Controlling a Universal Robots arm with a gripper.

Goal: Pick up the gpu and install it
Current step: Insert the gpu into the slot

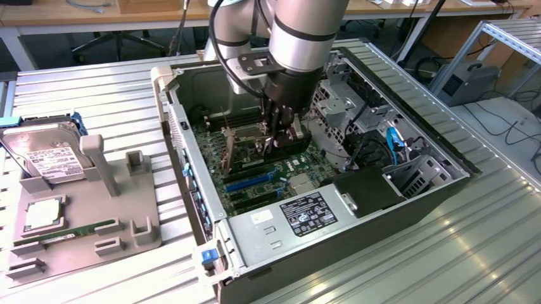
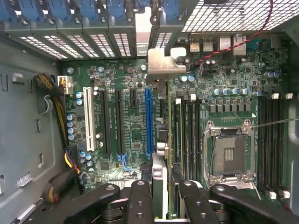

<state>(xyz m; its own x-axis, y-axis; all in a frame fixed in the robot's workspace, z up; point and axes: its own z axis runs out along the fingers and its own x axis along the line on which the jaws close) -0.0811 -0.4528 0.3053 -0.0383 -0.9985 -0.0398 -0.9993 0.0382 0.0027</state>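
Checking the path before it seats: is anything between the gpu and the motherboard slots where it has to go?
Nothing visible does. The hand grips the gpu edge-on over the motherboard, beside the blue slot, which looks bare. Which slot the card meets I cannot tell.

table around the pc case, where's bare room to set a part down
Bare table lies at the exterior view's right of the case, and at its left, past the grey tray's far end. Crowded: the tray carries the hard drive, and inside the case the gripper holds the gpu over the motherboard.
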